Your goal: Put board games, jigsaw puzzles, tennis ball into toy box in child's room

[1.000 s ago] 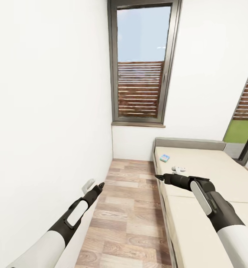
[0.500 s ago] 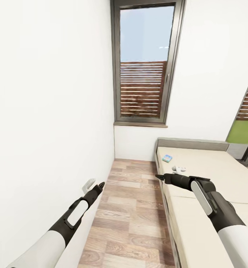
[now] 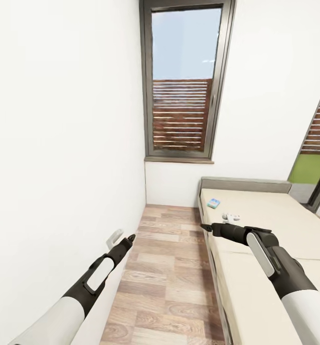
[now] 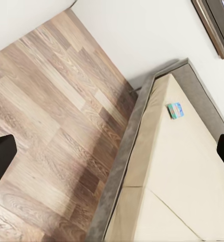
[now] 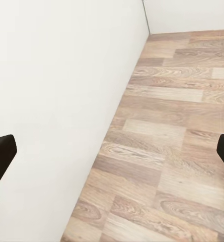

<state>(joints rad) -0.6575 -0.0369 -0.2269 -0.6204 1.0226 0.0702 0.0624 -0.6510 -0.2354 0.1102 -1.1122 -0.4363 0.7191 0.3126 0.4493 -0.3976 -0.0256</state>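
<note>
1. Head view: the bed lies below the window; a small blue game sits near its headboard. The left end effector hangs over the floor, the right end effector at the bed's edge.
2. Left wrist view: the game lies on the bed; the fingertips are spread wide, empty.
3. Right wrist view: the floor beside the wall; the fingertips are spread, empty.

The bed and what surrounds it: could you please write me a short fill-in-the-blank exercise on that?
1. The small blue board game lies on the ____.
2. The bed has a plain ____ mattress.
3. Between the white wall and the bed runs a ____-plank floor.
4. Both grippers, left gripper and right gripper, hold ____.

Missing words: bed; beige; wood; nothing
</note>
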